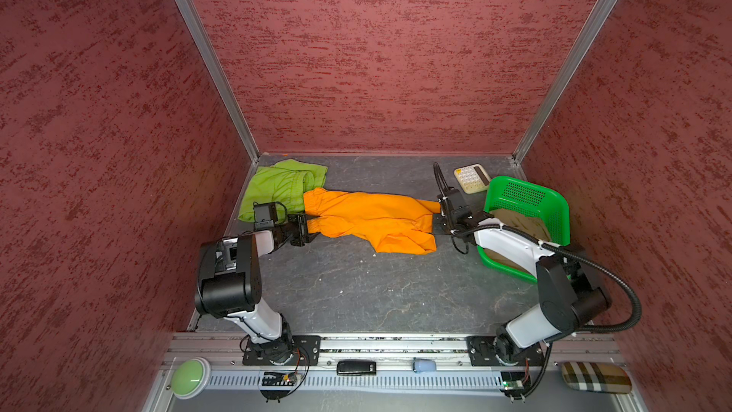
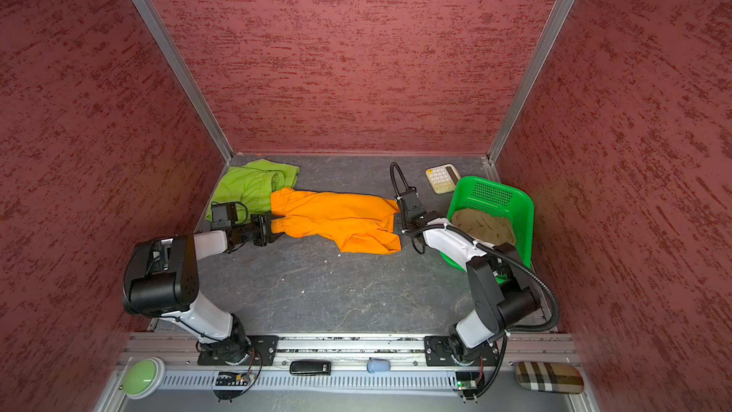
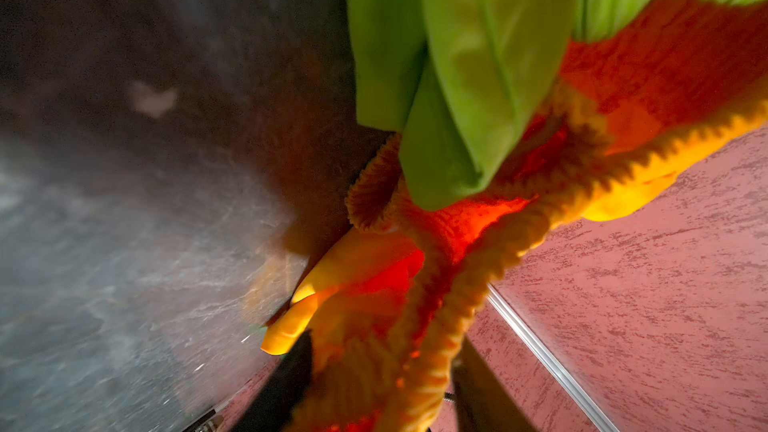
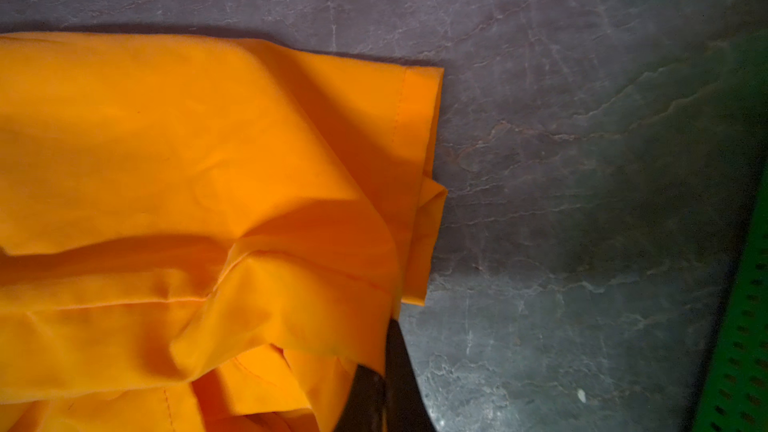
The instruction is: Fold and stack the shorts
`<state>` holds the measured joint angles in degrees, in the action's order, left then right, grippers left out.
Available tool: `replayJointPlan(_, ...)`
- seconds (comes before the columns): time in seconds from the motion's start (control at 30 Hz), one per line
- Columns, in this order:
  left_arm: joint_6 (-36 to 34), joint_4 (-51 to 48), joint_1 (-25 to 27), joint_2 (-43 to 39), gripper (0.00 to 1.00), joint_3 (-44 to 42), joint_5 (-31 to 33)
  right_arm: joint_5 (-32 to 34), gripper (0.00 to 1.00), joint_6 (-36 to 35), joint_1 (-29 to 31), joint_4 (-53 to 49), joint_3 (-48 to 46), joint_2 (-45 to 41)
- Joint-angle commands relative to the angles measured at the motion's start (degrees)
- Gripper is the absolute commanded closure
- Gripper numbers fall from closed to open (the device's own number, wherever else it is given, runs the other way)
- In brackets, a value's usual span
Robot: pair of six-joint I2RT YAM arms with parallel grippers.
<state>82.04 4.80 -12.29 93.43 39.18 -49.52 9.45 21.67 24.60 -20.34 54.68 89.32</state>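
Gripping the orange shorts [image 1: 372, 216] at the right end, I have them stretched across the far half of the counter [image 1: 356, 291]. My left end effector [image 1: 307, 227] is closing on the gathered elastic waistband; in the left wrist view the ruffled band runs between my fingers [image 3: 291, 384]. My right end effector [image 1: 439, 214] is clamped tight on a leg hem at the opposite end, and in the right wrist view the cloth drapes over one dark finger [image 4: 386, 392]. One orange leg sags toward the near side and rests on the counter.

The green shorts [image 1: 277, 188] lie crumpled in the far left corner, their edge touching the orange waistband. The tan shorts [image 2: 483, 225] sit bunched inside the green basket [image 1: 527, 188] on the right, partly hidden behind my right arm. A cream calculator [image 1: 471, 178] lies just beyond the basket.
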Motion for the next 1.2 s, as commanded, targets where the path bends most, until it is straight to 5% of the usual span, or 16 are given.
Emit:
replayJointPlan(0.0,-0.79,4.69,-0.53,0.57,0.85,-0.08,1.59,2.45,1.00,0.21,0.19,0.94,-0.46,-1.52)
replayJointPlan(0.07,-1.96,4.60,-0.49,0.45,1.00,1.03,1.11,3.38,1.00,0.28,0.19,0.59,-0.74,-1.52)
replayJointPlan(0.33,-10.09,-4.79,-3.20,-3.16,1.00,6.09,2.94,10.38,1.00,4.07,0.01,1.56,-6.44,-5.75)
replayJointPlan(0.53,-10.75,-4.69,-4.21,-0.64,1.00,9.64,0.45,5.38,1.00,3.55,0.44,3.07,-10.00,-7.05)
replayJointPlan(0.9,-17.21,-10.33,-4.05,0.40,1.00,12.26,-0.65,-1.73,0.05,5.55,-2.54,-0.86,-7.80,-12.81)
replayJointPlan(1.17,-19.86,-12.56,-4.27,1.40,1.00,13.60,-1.00,-17.84,0.01,12.81,-6.47,5.14,-6.00,-7.39)
